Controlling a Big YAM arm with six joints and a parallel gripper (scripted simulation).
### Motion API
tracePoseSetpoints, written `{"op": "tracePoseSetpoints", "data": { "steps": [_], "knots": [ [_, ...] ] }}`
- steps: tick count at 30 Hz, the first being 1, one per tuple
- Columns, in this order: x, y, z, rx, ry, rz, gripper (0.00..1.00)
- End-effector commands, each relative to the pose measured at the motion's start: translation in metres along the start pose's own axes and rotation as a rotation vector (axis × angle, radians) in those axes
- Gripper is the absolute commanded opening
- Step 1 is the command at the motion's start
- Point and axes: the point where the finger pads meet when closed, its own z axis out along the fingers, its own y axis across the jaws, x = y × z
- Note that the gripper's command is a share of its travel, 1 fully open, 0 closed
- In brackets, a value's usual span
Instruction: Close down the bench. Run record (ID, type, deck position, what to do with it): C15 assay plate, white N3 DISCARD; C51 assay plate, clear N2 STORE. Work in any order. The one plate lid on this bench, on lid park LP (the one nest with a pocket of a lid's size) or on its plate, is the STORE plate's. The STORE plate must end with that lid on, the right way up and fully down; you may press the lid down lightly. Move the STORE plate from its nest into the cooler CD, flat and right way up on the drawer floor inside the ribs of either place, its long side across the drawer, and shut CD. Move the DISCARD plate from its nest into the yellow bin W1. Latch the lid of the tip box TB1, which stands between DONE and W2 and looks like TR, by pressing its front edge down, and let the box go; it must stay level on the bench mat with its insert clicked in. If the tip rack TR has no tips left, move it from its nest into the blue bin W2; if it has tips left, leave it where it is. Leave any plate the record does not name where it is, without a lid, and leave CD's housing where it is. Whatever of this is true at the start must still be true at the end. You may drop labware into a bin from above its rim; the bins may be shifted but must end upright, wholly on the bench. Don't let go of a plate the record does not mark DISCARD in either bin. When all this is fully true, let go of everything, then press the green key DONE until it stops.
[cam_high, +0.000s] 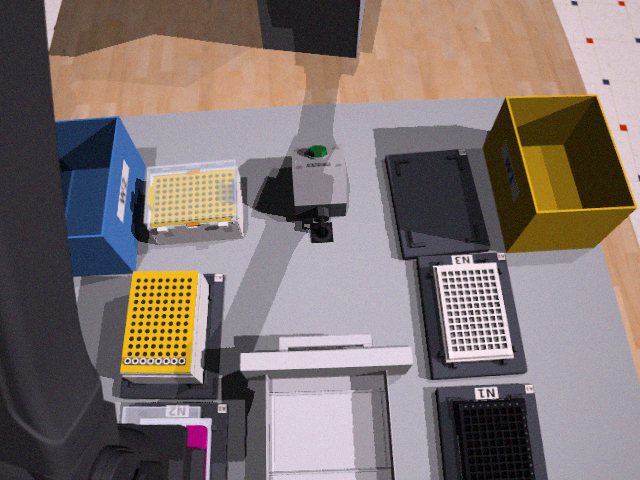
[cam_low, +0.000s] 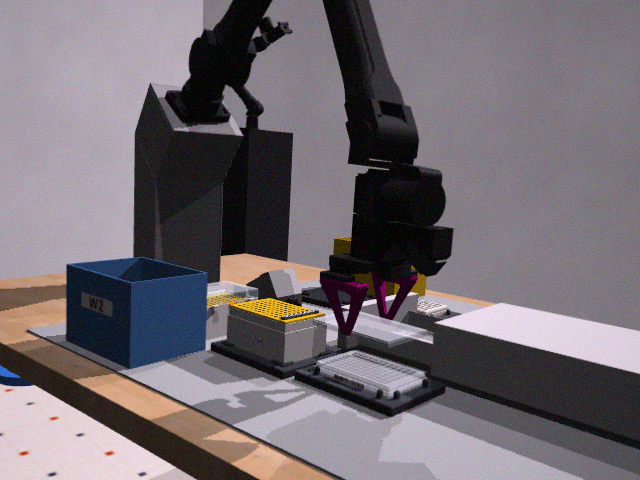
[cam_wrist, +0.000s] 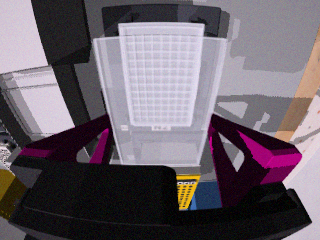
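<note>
My gripper (cam_low: 368, 305) is shut on the clear plate lid (cam_low: 373, 326) and holds it level a little above the clear plate (cam_low: 370, 372) in nest N2. In the wrist view the lid (cam_wrist: 160, 103) sits between the magenta fingers, and the plate's well grid shows through it. In the overhead view the arm hides most of N2. The white plate (cam_high: 474, 311) lies in N3. The lid park (cam_high: 434, 201) is empty. The cooler drawer (cam_high: 325, 418) stands open. The tip box TB1 (cam_high: 192, 198) has a clear lid over it. The tip rack TR (cam_high: 162, 322) shows one row of tips.
The yellow bin W1 (cam_high: 558, 170) stands at the far right and the blue bin W2 (cam_high: 93, 193) at the far left. The green DONE key (cam_high: 316, 150) sits on its grey block. A black plate (cam_high: 493, 439) lies in N1.
</note>
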Motion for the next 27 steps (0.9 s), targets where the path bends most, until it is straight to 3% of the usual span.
{"op": "tracePoseSetpoints", "data": {
  "steps": [1, 2, 4, 18, 19, 21, 27],
  "knots": [
    [-0.035, -0.001, -0.011, 0.012, -0.068, 0.001, 0.0],
    [-0.05, -0.003, -0.036, 0.022, -0.106, 0.0, 0.0],
    [-0.036, -0.001, -0.007, 0.012, -0.067, 0.002, 0.0],
    [-0.036, 0.0, 0.01, 0.012, -0.067, 0.001, 0.0],
    [-0.053, -0.004, -0.017, 0.022, -0.106, 0.0, 0.0],
    [-0.037, -0.002, 0.012, 0.012, -0.066, 0.003, 0.0],
    [-0.037, -0.001, 0.022, 0.011, -0.066, 0.002, 0.0]
  ]
}}
